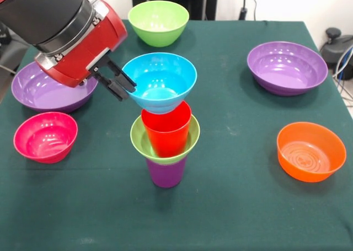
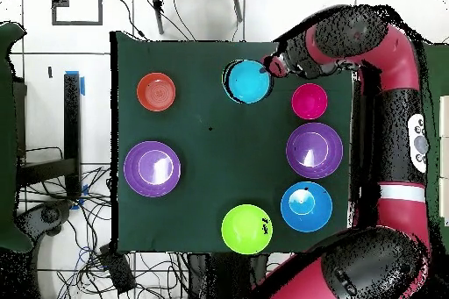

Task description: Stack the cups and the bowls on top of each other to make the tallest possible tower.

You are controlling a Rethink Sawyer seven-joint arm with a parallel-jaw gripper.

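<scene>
The tower stands mid-table: a purple cup (image 1: 166, 174) at the bottom, a small lime green bowl (image 1: 144, 142) on it, and a red cup (image 1: 166, 131) nested inside. A small blue bowl (image 1: 160, 81) sits level at the red cup's mouth, its base touching the rim. My gripper (image 1: 128, 91) comes in from the left and is shut on the blue bowl's left rim, one finger inside and one outside. From overhead, the blue bowl (image 2: 249, 81) hides the tower below it, with the gripper (image 2: 271, 66) at its edge.
Around the tower lie a pink bowl (image 1: 45, 136), two wide purple bowls (image 1: 47, 91) (image 1: 287, 67), a large lime green bowl (image 1: 158, 21) and an orange bowl (image 1: 310, 151). A second blue bowl (image 2: 306, 206) shows only overhead, near the robot's base.
</scene>
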